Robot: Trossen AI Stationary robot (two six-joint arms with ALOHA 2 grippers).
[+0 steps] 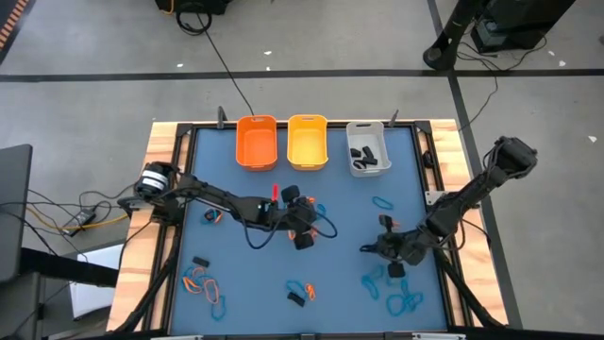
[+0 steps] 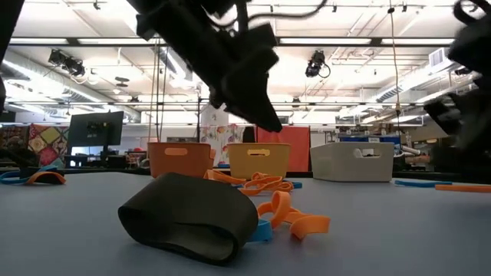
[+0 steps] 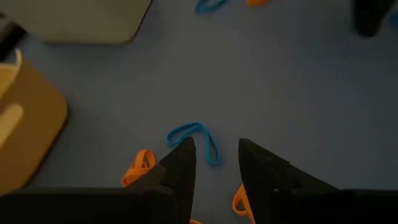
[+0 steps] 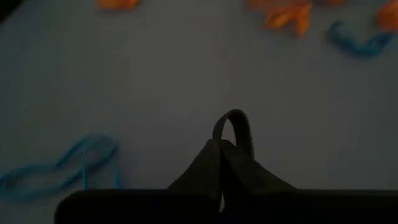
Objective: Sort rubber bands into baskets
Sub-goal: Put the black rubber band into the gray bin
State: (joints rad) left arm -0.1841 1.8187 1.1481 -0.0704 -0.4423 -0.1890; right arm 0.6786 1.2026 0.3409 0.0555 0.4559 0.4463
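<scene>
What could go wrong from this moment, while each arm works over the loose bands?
1. The right gripper is shut on only a small part of a black rubber band; such a thin pinch may slip during the carry to the grey-white basket.
2. The left gripper hangs open where a blue band and orange bands lie close together, so closing there might catch both colours.

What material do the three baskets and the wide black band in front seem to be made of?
The baskets, orange, yellow-orange and light grey, look like smooth moulded plastic, with thin walls and handle slots. The black band looks like matte rubber: it holds a rounded, open loop.
</scene>
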